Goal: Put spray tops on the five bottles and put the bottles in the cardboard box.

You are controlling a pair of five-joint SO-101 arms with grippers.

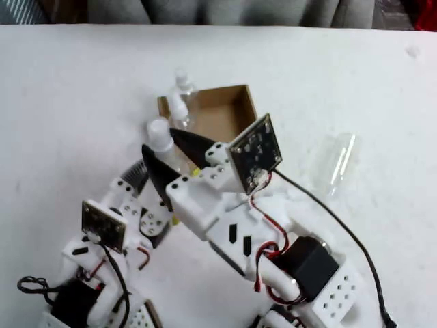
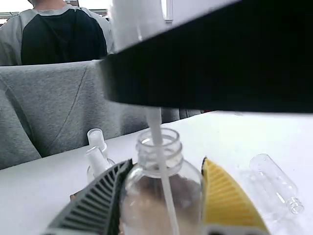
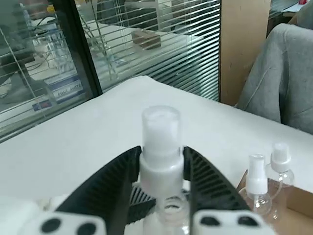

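Left end effector [image 2: 164, 164]: grey and yellow jaws closed on an upright open bottle [image 2: 156, 200], just beside the box [image 1: 229, 113] on the counter [image 1: 68, 102]. Right end effector [image 3: 162, 149]: black jaws clamped on a spray top [image 3: 160, 122] directly above that bottle's neck. The dip tube is inside the neck, and the collar appears not yet seated. In the box, two capped bottles [image 3: 257, 188] stand upright. Farther right, an uncapped bottle [image 1: 334, 160] lies on its side, well apart from the box. Judged progress: two bottles finished, a third in assembly, the lying one untouched, so the task is at least half done.
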